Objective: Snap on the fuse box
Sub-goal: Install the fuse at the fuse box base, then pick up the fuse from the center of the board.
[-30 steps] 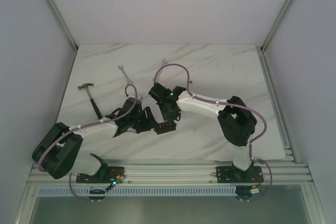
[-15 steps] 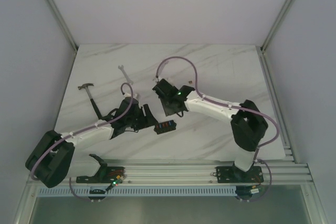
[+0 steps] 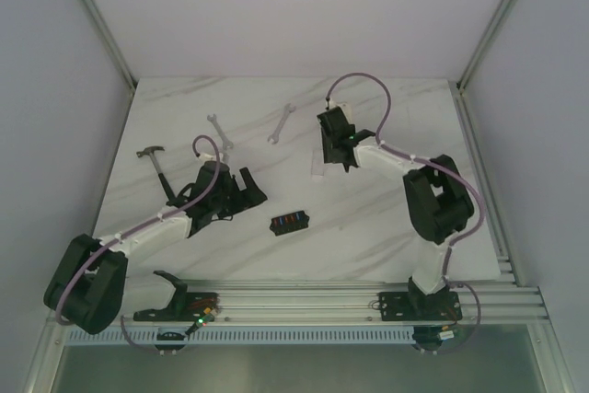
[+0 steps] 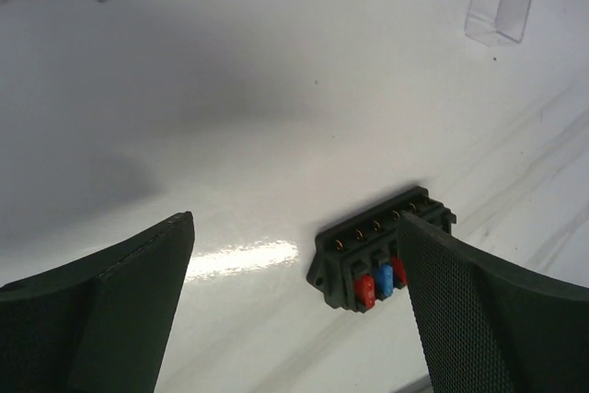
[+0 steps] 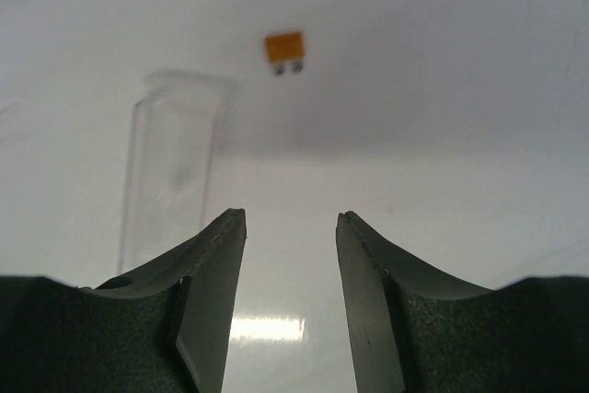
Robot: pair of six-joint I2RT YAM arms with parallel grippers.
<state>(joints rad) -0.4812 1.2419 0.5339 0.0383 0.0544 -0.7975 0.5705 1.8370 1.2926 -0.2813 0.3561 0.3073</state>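
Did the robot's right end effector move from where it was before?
Yes. The right end effector moved away from the fuse box, toward the table's far edge, ending right of the wrench.

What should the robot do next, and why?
Probably shift the right arm's fingers forward over the orange fuse and pinch it. The fingers stand apart with nothing between them, the fuse lies just ahead of them in the wrist view, and the fuse box sits on the table with no cover on.
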